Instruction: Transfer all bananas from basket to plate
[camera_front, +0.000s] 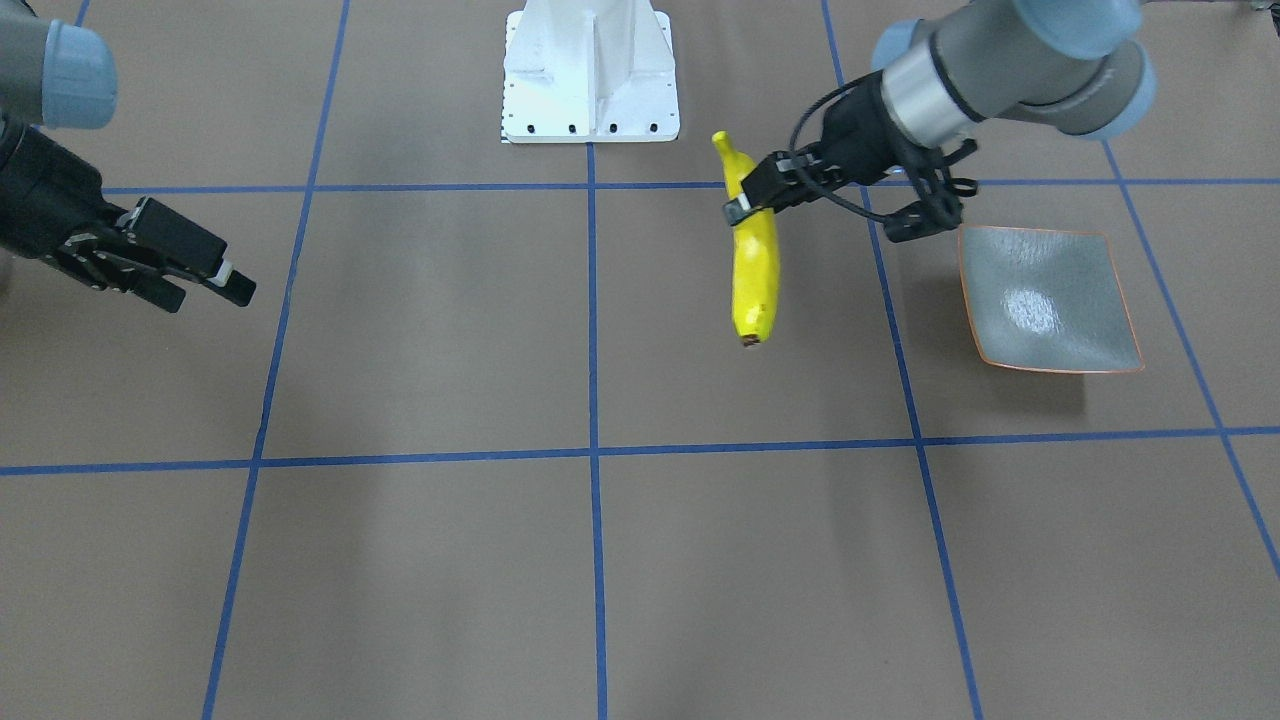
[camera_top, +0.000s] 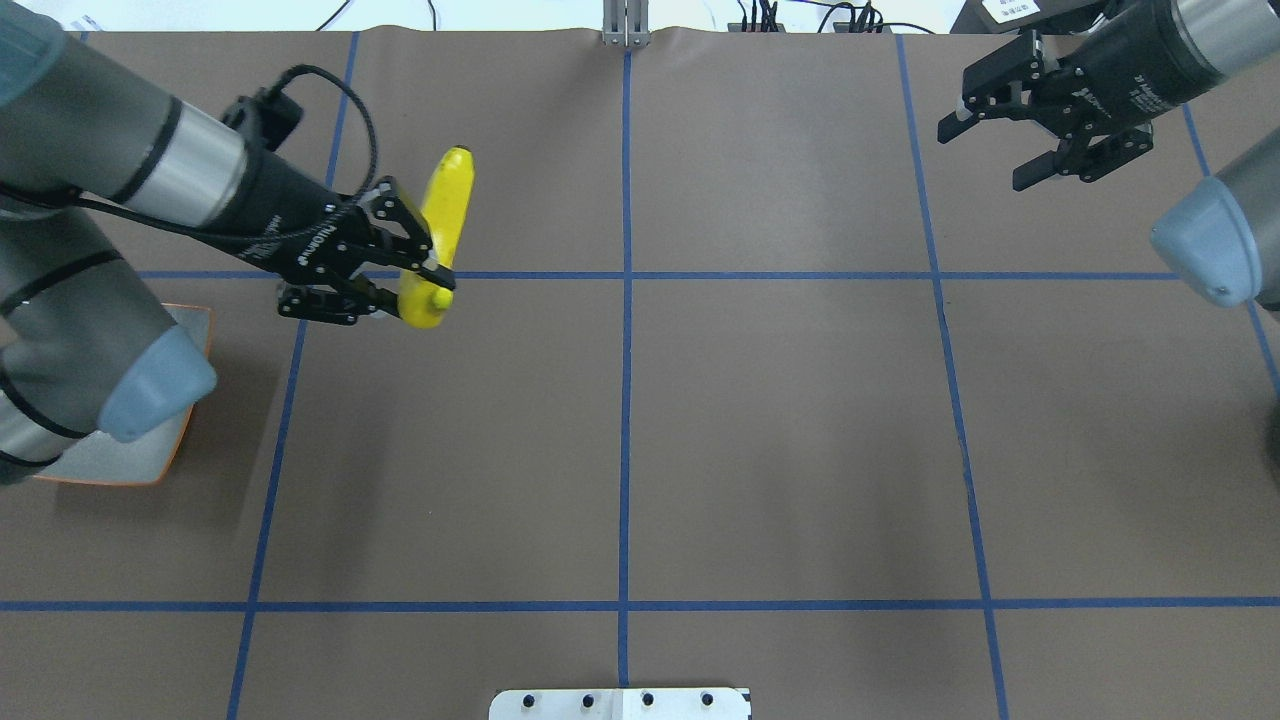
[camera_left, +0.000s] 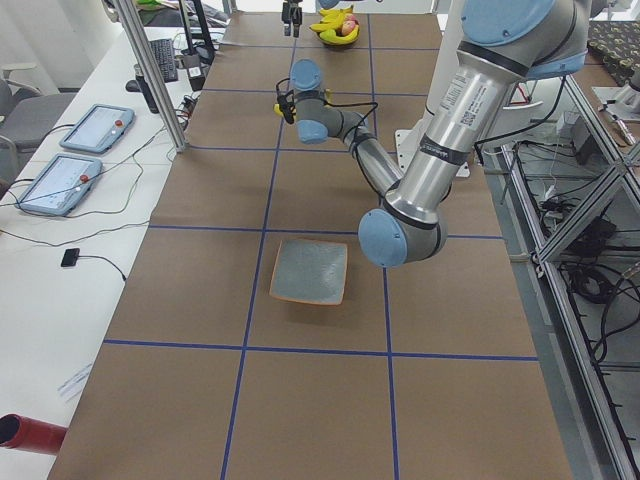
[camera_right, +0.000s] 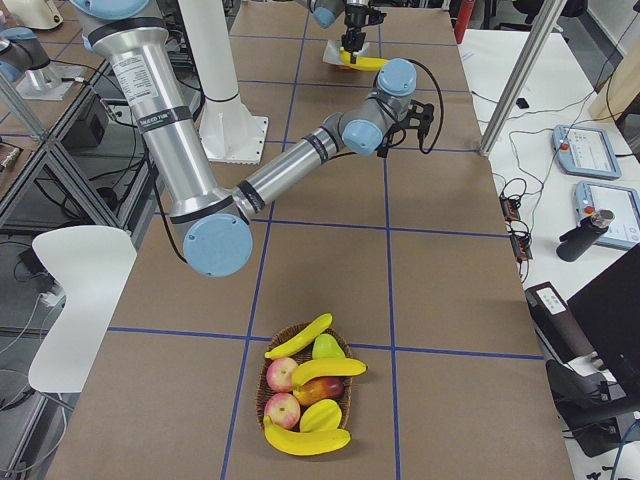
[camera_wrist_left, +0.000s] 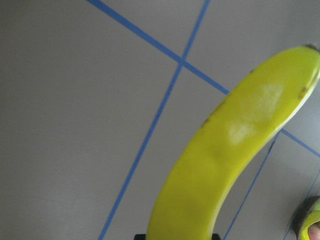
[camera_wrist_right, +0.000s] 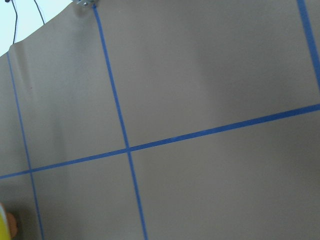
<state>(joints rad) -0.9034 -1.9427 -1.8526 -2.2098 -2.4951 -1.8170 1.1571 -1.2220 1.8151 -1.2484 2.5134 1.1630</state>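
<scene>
**A Tally of What Shows**

Four glossy yellow curved bananas show: one banana in the left pincer and three in the single round woven brown basket. With them in it lie two red-and-yellow round apples and one green round fruit. The other pieces number two.

There is one small square grey-green, orange-rimmed plate. Two grey, blue-capped robot arms carry two black pincers, counting the right pincer. There is one white metal base mount, two grey handheld tablets, one white chair and one brown paper-covered bench.

Brown table gridded with blue tape; white chair beside it.
</scene>
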